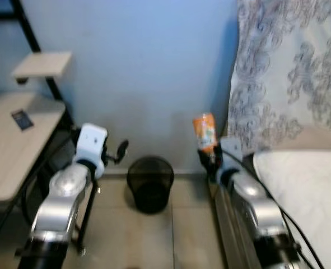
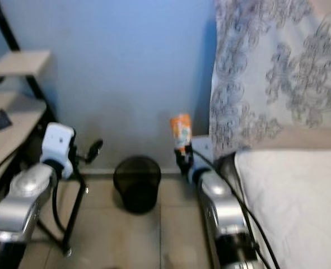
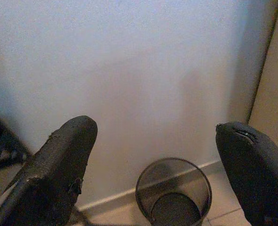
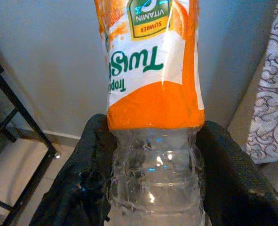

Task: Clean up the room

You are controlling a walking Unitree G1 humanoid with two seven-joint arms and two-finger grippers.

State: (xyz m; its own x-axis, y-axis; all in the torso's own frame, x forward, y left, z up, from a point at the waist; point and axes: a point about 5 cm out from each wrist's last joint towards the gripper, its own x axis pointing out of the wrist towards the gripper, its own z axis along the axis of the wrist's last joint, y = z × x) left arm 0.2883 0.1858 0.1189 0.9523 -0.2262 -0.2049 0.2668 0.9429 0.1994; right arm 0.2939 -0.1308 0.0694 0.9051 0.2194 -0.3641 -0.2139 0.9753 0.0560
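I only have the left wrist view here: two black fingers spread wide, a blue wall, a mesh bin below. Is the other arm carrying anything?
Observer: Yes, the right claw is shut on a clear bottle with an orange label.
Operator: Is the bottle above the bin yet?
Observer: No, the bottle is off to the right of the black mesh bin, held higher.
Operator: What flanks the bin?
Observer: A desk to its left, a bed to its right.

We see two shiny silver arms. The left arm (image 1: 61, 196) has a white block at its wrist. The right arm (image 1: 255, 204) has black cables along it. The fingers (image 3: 59, 165) are black, thick and scuffed.
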